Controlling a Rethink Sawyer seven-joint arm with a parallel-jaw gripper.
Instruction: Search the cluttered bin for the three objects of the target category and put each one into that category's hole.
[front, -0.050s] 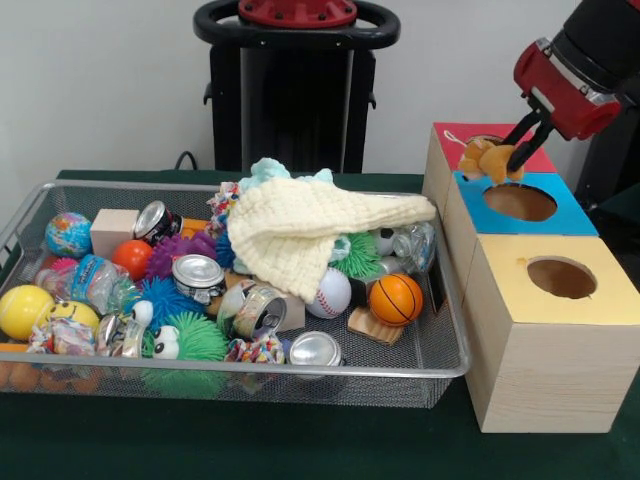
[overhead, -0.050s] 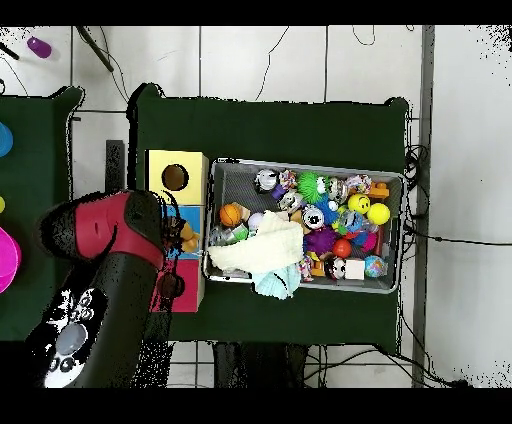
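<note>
Pale wooden box (front, -0.050s: 545, 350) with round hole sits nearest; beyond it, the end effector (front, -0.050s: 512, 152) pinches a small orange plush toy (front, -0.050s: 482, 158), seemingly light, soft, best held mid-body.

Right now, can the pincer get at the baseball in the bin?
Probably not yet: the pincer is shut on a plush toy over the boxes. The baseball lies uncovered beside the cream cloth.

Place: a robotics lab — a test setup, not a home.
Table: a green cloth-covered table (overhead, -0.050s: 300, 130) on a pale tiled floor (overhead, -0.050s: 260, 60).
Cables: loose cables (overhead, -0.050s: 420, 235) trail across the floor beside it.
Rig: a wire bin (front, -0.050s: 440, 365) of assorted toys and three coloured boxes (front, -0.050s: 545, 330) with holes.
Backdrop: plain white wall (front, -0.050s: 100, 80).
</note>
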